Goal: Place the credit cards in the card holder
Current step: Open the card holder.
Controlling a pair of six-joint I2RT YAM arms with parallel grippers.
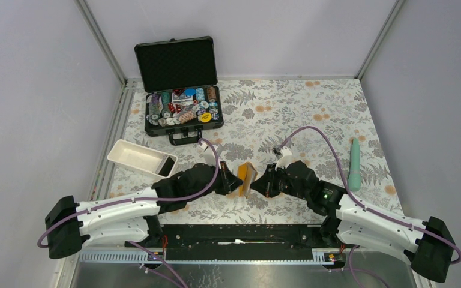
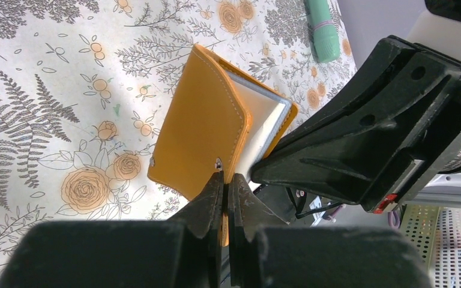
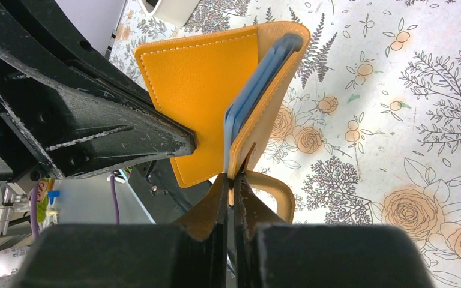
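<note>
My left claw (image 2: pixel 225 180) and right claw (image 3: pixel 231 180) each pinch one cover of the orange card holder (image 2: pixel 204 129), apparently spreading it open for loading.

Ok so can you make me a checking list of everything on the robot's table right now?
Surface: table covered by a flowery cloth.
Job's things: orange card holder stands open between the arms; what looks like a black card lies in the white tray; pale card not made out.
Clutter: open black case holding poker chips; teal tube.
Grippers: left gripper and right gripper, jaws shut on the card holder, one cover each.
Cables: purple cables loop over both arms, no snag seen.
Surroundings: grey walls, metal corner posts.
</note>
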